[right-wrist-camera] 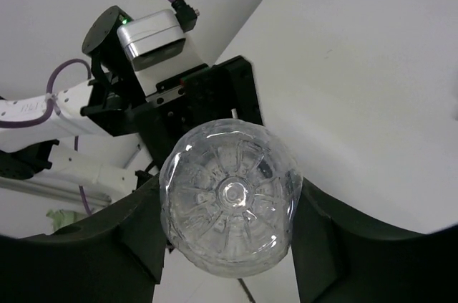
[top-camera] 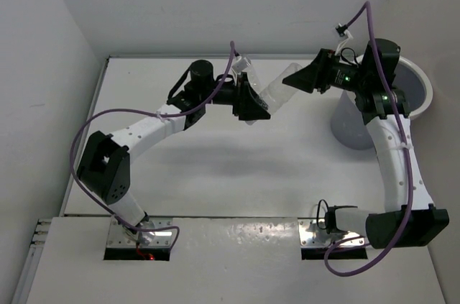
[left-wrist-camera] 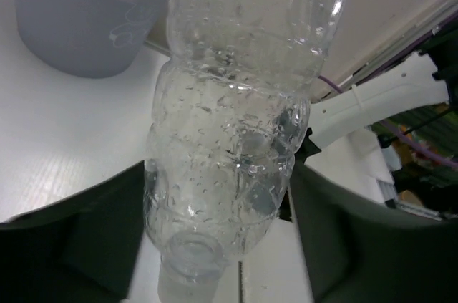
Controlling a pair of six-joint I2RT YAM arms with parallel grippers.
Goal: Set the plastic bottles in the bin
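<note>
A clear plastic bottle [top-camera: 277,90] with no label hangs in the air between my two grippers, slanting up to the right. My left gripper [top-camera: 256,108] is open around its neck end; the left wrist view shows the pale cap [left-wrist-camera: 187,274] nearest the camera and the fingers [left-wrist-camera: 93,238] against the shoulder. My right gripper [top-camera: 299,77] grips the base end; in the right wrist view the ribbed base [right-wrist-camera: 230,195] fills the gap between both fingers [right-wrist-camera: 325,238]. The grey bin [top-camera: 347,128] with a white rim stands at the right, partly under the right arm. It also shows in the left wrist view [left-wrist-camera: 86,16].
A second clear bottle [top-camera: 242,67] lies at the back of the table behind the left gripper. White walls close the table at the back and left. A purple cable loops above each arm.
</note>
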